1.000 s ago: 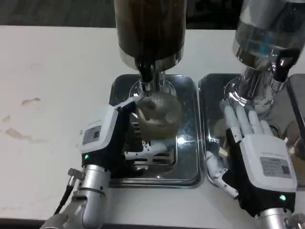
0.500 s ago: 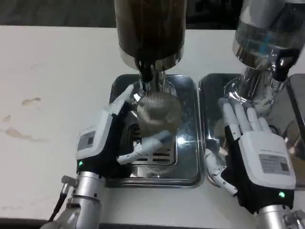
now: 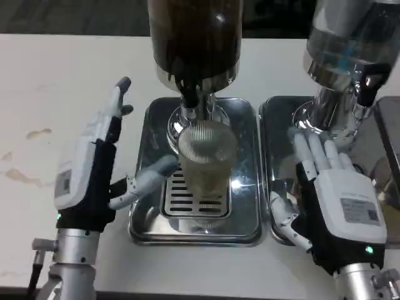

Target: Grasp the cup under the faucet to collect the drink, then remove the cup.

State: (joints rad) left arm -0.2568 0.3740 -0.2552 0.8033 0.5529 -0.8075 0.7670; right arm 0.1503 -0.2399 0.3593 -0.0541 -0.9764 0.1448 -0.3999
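Head view looks down on a ribbed, see-through cup (image 3: 204, 164) that stands upright on the slotted grate of a shiny metal drip tray (image 3: 148, 222), directly under the faucet (image 3: 190, 95) of a dark drink dispenser (image 3: 195, 37). The cup looks partly filled with pale liquid. The left hand (image 3: 90, 165) is raised beside the tray with fingers spread and pointing away from the robot — the thumb reaches toward the cup, near it, but whether it touches I cannot tell; the hand holds nothing. The right hand (image 3: 334, 194) is held flat, fingers stretched out and apart, above a second metal tray (image 3: 278, 125) at the base of a clear dispenser (image 3: 347, 50). Both trays sit on a white table (image 3: 56, 94) with some faint brownish stains.
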